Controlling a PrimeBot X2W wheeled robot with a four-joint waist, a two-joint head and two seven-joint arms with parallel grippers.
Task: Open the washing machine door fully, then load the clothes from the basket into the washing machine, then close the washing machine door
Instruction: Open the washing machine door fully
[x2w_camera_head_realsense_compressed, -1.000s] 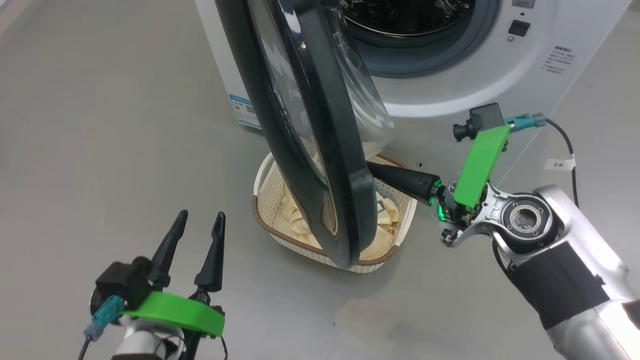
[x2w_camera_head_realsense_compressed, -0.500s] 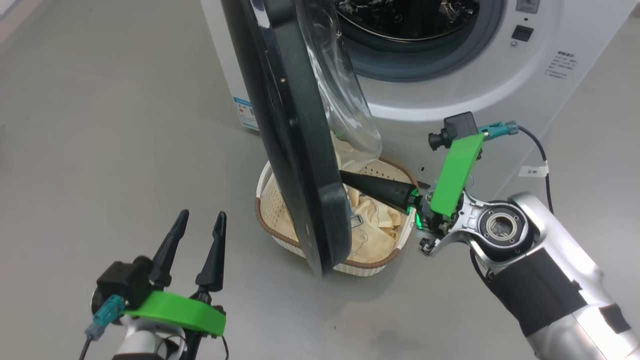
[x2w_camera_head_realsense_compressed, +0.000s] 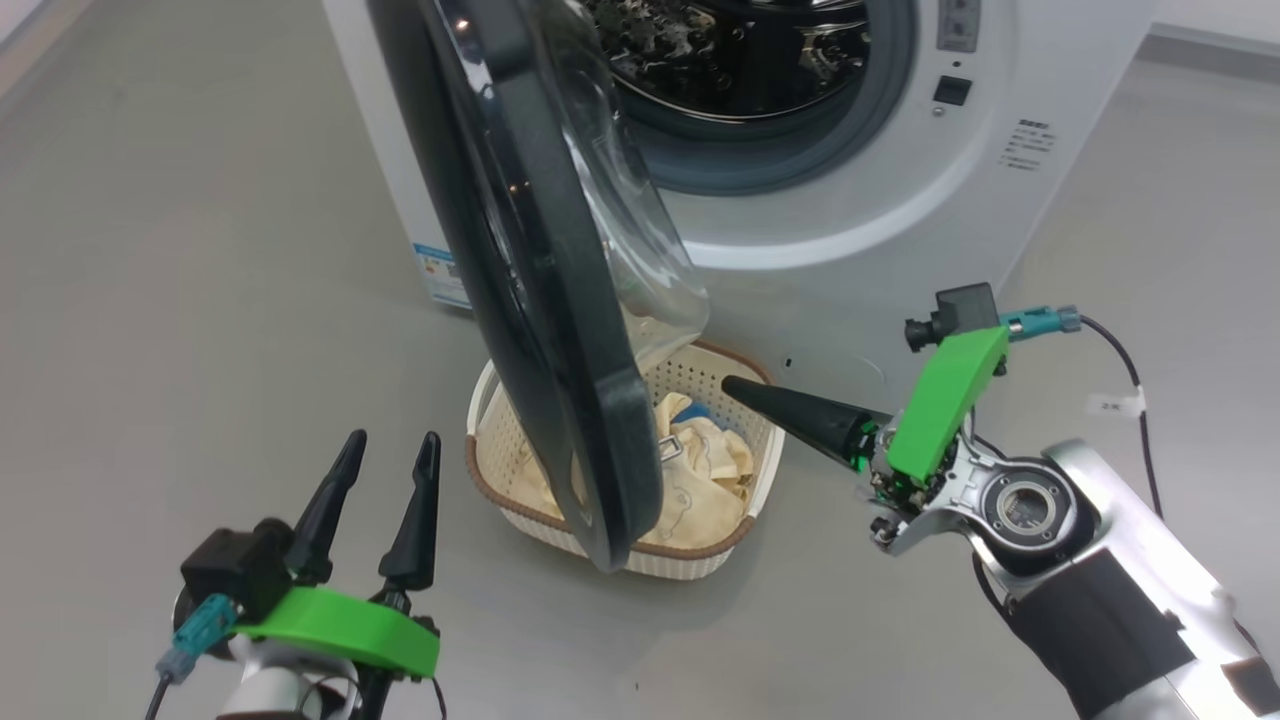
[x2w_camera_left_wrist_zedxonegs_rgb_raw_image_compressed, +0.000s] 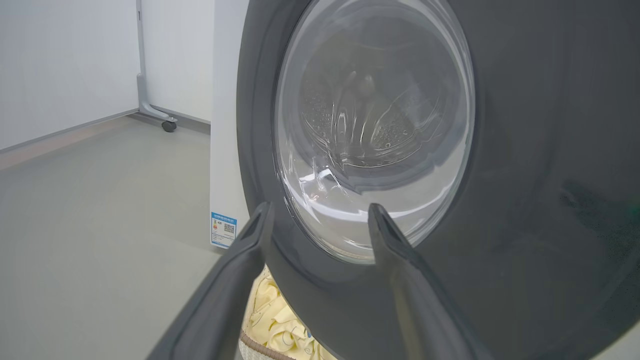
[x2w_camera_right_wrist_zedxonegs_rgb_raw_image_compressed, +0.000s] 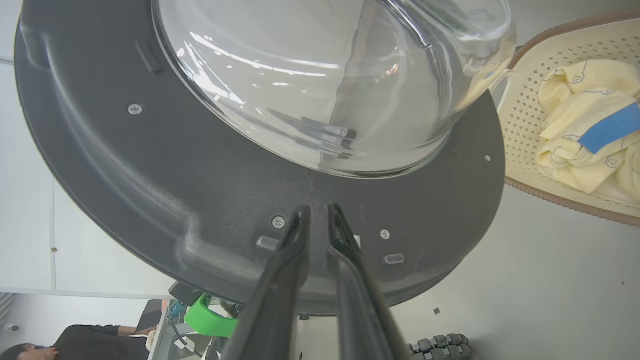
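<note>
The washing machine (x2w_camera_head_realsense_compressed: 850, 250) stands with its steel drum exposed. Its door (x2w_camera_head_realsense_compressed: 540, 300) hangs partly open, edge-on, over the basket (x2w_camera_head_realsense_compressed: 640, 555), which holds pale yellow clothes (x2w_camera_head_realsense_compressed: 700, 470) with a blue patch. My right gripper (x2w_camera_head_realsense_compressed: 728, 383) hovers over the basket's far right rim, pointing at the door's inner side and apart from it. In the right wrist view its fingers (x2w_camera_right_wrist_zedxonegs_rgb_raw_image_compressed: 316, 210) show a narrow gap with nothing between them, before the door's black rim (x2w_camera_right_wrist_zedxonegs_rgb_raw_image_compressed: 200, 175); the basket (x2w_camera_right_wrist_zedxonegs_rgb_raw_image_compressed: 525, 115) and clothes (x2w_camera_right_wrist_zedxonegs_rgb_raw_image_compressed: 580, 125) lie at the right. My left gripper (x2w_camera_head_realsense_compressed: 390, 445) is open, facing the door's outer glass (x2w_camera_left_wrist_zedxonegs_rgb_raw_image_compressed: 375, 125).
The grey floor stretches to the left of the machine. A caster foot of a stand (x2w_camera_left_wrist_zedxonegs_rgb_raw_image_compressed: 167, 122) sits by the white wall behind. A person (x2w_camera_right_wrist_zedxonegs_rgb_raw_image_compressed: 75, 345) shows at the lower left of the right wrist view. A blue sticker (x2w_camera_head_realsense_compressed: 440, 275) marks the machine's lower front.
The head camera has shifted. My right gripper has drawn back from the door's inner side to the right and its fingers have parted slightly. The left gripper has stayed put.
</note>
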